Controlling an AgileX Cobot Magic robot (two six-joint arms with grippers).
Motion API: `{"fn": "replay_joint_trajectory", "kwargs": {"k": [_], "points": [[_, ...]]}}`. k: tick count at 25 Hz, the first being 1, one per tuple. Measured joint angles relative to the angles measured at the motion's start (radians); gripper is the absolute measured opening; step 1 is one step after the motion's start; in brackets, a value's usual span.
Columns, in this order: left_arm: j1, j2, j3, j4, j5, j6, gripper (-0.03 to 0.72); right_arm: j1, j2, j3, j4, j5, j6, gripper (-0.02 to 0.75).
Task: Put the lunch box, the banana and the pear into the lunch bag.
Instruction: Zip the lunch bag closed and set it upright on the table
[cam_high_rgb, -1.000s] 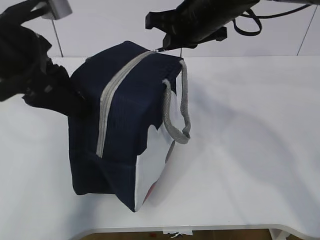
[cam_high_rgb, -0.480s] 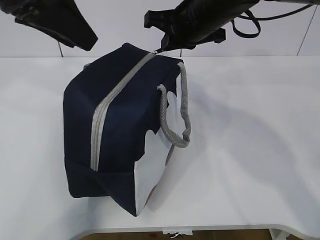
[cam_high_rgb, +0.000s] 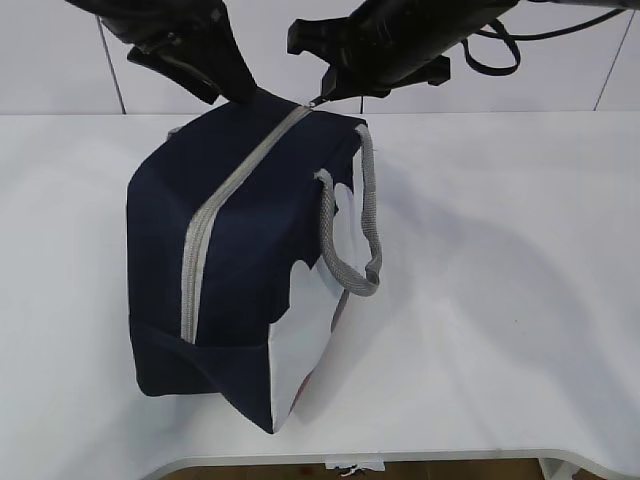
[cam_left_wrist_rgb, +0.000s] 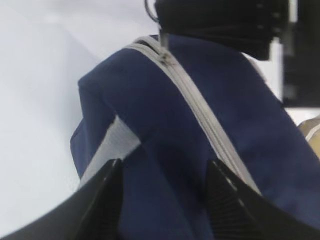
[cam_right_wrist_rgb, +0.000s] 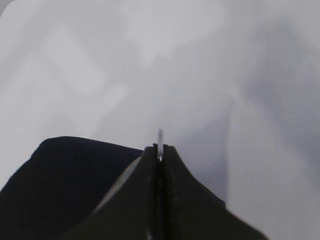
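Observation:
The navy lunch bag (cam_high_rgb: 250, 250) stands on the white table with its grey zipper (cam_high_rgb: 215, 215) closed along the top. It also fills the left wrist view (cam_left_wrist_rgb: 200, 150). My right gripper (cam_high_rgb: 325, 95) is shut on the small metal zipper pull (cam_right_wrist_rgb: 160, 137) at the bag's far end. My left gripper (cam_high_rgb: 238, 88) is open at the bag's far top corner, and its two fingers (cam_left_wrist_rgb: 102, 200) stand either side of navy fabric. The lunch box, the banana and the pear are hidden or out of view.
The bag's grey webbing handle (cam_high_rgb: 355, 225) hangs down its right side over the white lower panel (cam_high_rgb: 315, 335). The white table (cam_high_rgb: 500, 300) spreads to the right and left of the bag. Its front edge (cam_high_rgb: 400, 458) runs just below the bag.
My left arm has swung from the bag's left side up and right to its far top corner. The bag has shifted and settled slightly. The right gripper has stayed on the zipper pull.

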Motion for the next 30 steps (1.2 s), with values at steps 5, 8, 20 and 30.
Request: {"fn": "replay_joint_trajectory", "kwargs": {"k": [5,8,20,30], "points": [[0.000,0.066,-0.015,-0.043,0.000,-0.003,0.403,0.000,0.000,0.000,0.000,0.000,0.000,0.001],[0.000,0.084,-0.015,-0.050,0.000,-0.004,0.395,0.000,0.000,0.000,0.000,0.000,0.000,0.001],[0.000,0.086,-0.016,-0.011,0.006,-0.007,0.001,0.001,0.000,0.000,0.000,0.000,0.000,0.001],[0.000,0.030,-0.016,0.026,0.006,-0.007,-0.001,0.002,-0.012,-0.018,-0.004,-0.021,0.000,0.001]]}}
